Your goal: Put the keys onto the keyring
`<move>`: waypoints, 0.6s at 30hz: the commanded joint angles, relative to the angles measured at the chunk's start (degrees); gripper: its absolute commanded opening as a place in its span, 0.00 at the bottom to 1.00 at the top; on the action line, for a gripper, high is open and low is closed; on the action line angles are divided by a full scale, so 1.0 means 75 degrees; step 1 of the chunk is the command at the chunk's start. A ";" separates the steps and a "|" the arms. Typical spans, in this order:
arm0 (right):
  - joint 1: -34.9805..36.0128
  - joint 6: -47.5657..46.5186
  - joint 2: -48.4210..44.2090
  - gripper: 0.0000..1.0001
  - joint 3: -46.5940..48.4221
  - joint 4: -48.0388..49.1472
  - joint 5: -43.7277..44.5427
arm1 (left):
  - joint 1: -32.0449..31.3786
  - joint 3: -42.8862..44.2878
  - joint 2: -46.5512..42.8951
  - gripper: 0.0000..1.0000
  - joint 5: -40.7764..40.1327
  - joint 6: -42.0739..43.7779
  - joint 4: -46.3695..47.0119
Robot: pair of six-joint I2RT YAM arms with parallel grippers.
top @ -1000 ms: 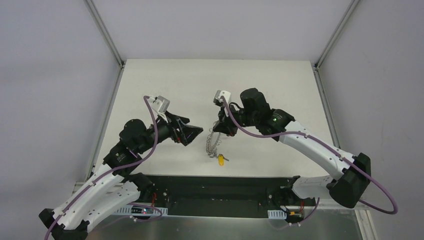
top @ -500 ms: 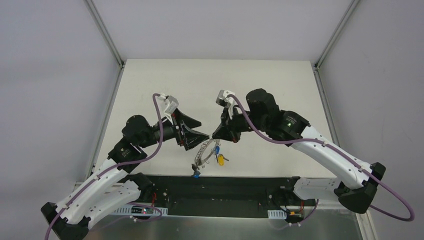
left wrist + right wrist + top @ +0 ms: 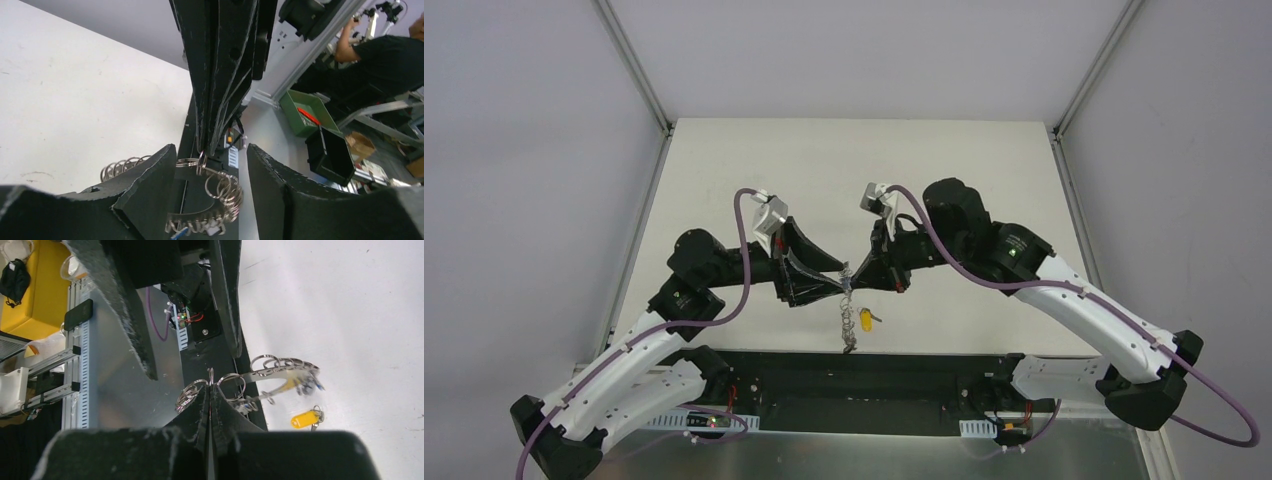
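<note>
White table [image 3: 724, 180] was seen from above, with both arms reached in over its near half. The left arm [image 3: 639, 350] was entered from 7 o'clock and the right arm [image 3: 1074, 300] from 4 o'clock. Their tips were brought together just 6 o'clock of the table centre.

The right gripper [image 3: 856, 282] was closed tight, and its fingertips were pinched on one top loop of the keyring [image 3: 848, 310], as the right wrist view showed. The left gripper [image 3: 834, 283] was held with jaws partly spread. In the left wrist view the ring's loops were seen in the gap between its two fingers [image 3: 150, 175], with one loop just beside the left finger. Contact could not be told, and no clamp on the ring was seen.

The keyring was hung lifted off the table, trailing toward 6 o'clock from the pinch point. The yellow key [image 3: 864, 320] was left lying on the table, at 5 o'clock of the grippers, just beside the hanging ring and not threaded on it. A small blue bit [image 3: 181, 233] was seen at the ring's low end; whether it was a key could not be told.
</note>
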 commanded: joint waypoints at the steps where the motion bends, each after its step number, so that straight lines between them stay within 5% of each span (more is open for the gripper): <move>1: 0.0058 0.0413 -0.0270 0.00 0.0585 0.0291 -0.0352 | 0.0065 0.0098 0.0147 0.51 0.0692 -0.0186 0.0592; 18: 0.0159 0.0431 -0.0199 0.00 0.0870 0.0244 -0.0143 | 0.0062 -0.0014 0.0153 0.24 0.0850 -0.0172 0.0652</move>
